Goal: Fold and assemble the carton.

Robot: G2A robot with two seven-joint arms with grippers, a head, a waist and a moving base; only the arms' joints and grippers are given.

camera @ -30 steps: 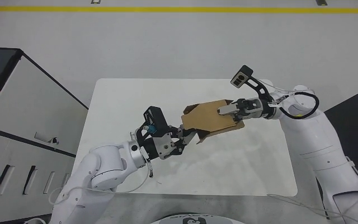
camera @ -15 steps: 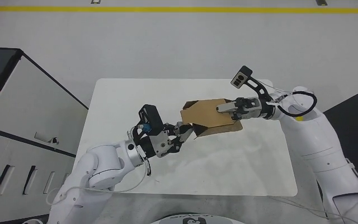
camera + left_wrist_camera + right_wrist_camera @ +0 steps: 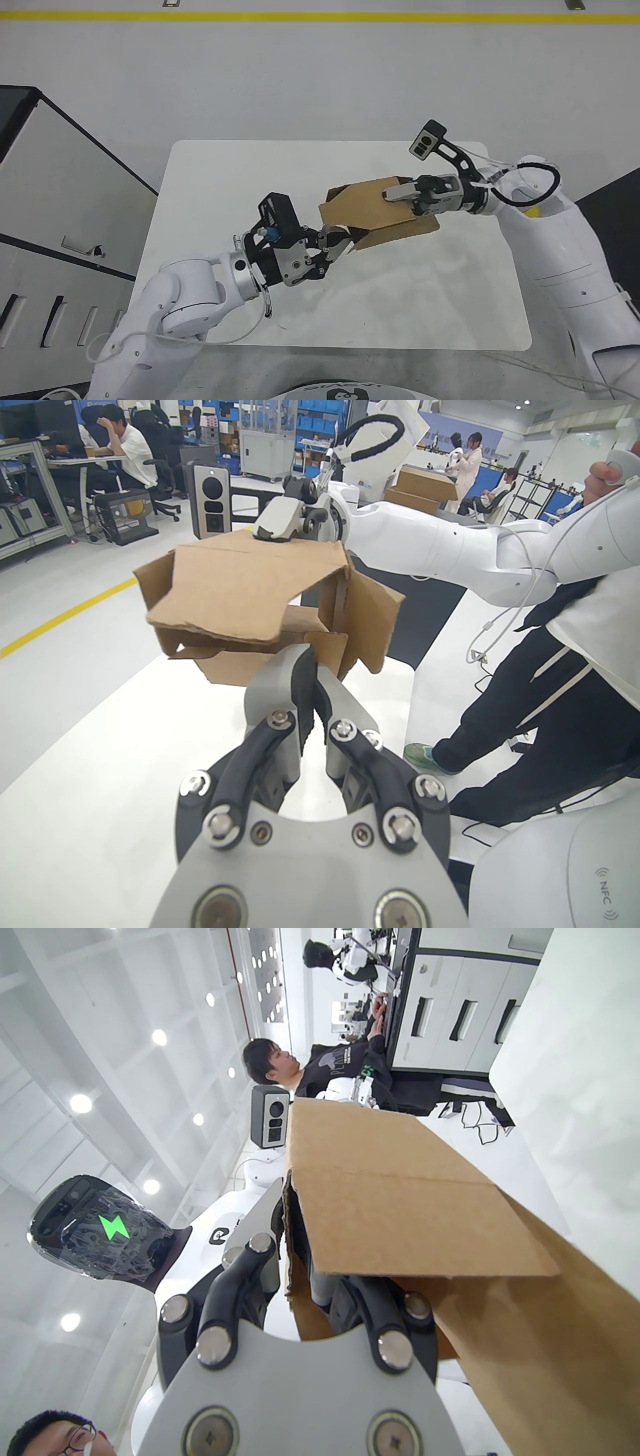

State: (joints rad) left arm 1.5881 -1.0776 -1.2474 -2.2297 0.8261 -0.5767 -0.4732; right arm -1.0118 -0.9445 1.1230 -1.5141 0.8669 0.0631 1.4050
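One carton (image 3: 372, 205), opened into a rough tube, sits over the middle of the table (image 3: 220, 180) between the two arms; it is held up clear of the surface. The right gripper (image 3: 398, 192) is clamped on the edge of the upper panel. The left gripper (image 3: 345, 240) has its jaws together, tips at the loose end flaps (image 3: 215, 620). Step in hand, by judgement: closing the end flaps, none yet tucked. The next move calls for a steady right grip while the left presses one flap inward along its crease. The left wrist view shows the open end and a drooping flap, the right wrist view shows the pinched wall, and the top view gives only placement
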